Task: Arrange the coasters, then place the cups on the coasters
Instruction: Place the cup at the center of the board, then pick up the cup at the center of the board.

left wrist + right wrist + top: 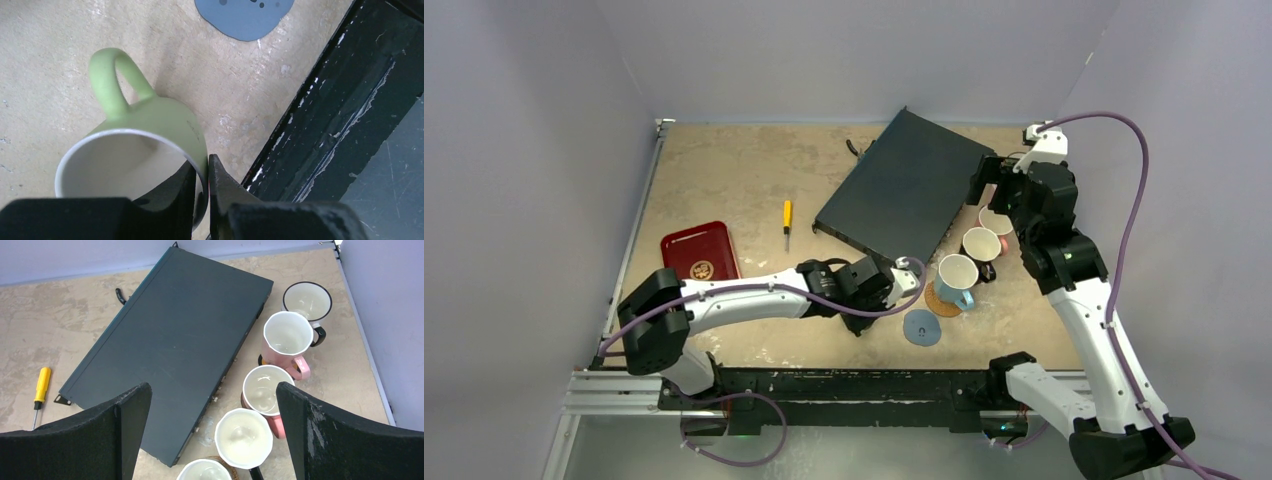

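My left gripper is shut on the rim of the green cup, one finger inside and one outside. A blue-grey coaster lies on the table just beyond the cup's handle. From above, the left gripper sits beside that coaster. The light blue cup stands on a cork coaster. My right gripper hangs open above a row of several cups: dark-rimmed, pink, a second pink and a black-handled one.
A flat black box lies slantwise at the back centre, close to the cup row. A yellow screwdriver and a dark red tray lie at the left. The black front rail runs close to the green cup.
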Controlling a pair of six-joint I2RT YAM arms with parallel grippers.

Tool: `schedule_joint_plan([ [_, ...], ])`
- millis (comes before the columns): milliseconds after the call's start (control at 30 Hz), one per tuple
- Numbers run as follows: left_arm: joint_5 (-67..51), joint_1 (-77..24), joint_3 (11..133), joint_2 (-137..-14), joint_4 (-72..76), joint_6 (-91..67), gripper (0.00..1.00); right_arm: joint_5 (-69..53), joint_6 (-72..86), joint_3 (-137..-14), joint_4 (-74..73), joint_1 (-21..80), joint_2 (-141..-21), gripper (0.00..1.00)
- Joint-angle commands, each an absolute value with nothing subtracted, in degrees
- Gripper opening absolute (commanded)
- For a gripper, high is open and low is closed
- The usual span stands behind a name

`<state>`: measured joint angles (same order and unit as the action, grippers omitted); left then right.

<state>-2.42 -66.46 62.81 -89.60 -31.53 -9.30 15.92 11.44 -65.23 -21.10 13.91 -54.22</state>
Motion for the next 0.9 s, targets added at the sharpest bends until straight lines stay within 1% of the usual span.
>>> schedule_joint_plan([
  [0, -0.47, -66.47, 67.08, -89.82, -31.47, -8.95, 0.16, 16.44, 11.84, -67.36, -21.26, 13.80, -52.83, 0.98],
  [133, 1.65, -66.45, 67.08, -89.09, -32.11, -13.23, 0.31, 16.22, 11.79, -67.30, -21.27, 13.84, -52.81, 0.98],
  [267, 3.17, -66.45, 66.13, -85.38, -31.61, -18.43, 0.44, 16.09, 11.56, -67.35, -21.04, 13.80, -53.06, 0.98],
  [367, 5.31, -66.48, 64.08, -79.14, -29.37, -24.52, 0.47, 15.95, 11.25, -67.16, -20.63, 13.80, -53.17, 0.98],
  [467, 10.16, -66.45, 60.92, -73.96, -28.88, -33.84, 0.47, 15.47, 11.04, -66.85, -20.13, 13.80, -53.47, 0.98],
  [567, 18.51, -66.36, 59.02, -70.35, -34.40, -47.17, 0.48, 15.17, 10.74, -66.62, -19.63, 13.80, -53.89, 0.98],
  [633, 21.73, -66.36, 58.26, -68.50, -38.86, -55.26, 0.48, 15.00, 10.50, -66.62, -19.47, 13.80, -54.12, 0.98],
  [733, 20.72, -65.98, 55.64, -66.28, -39.31, -63.21, 0.53, 14.58, 10.37, -66.28, -18.87, 13.82, -54.31, 0.98],
  [867, 17.95, -64.91, 51.57, -65.79, -35.73, -67.64, 0.54, 13.55, 10.59, -66.27, -18.46, 13.80, -54.51, 0.98],
])
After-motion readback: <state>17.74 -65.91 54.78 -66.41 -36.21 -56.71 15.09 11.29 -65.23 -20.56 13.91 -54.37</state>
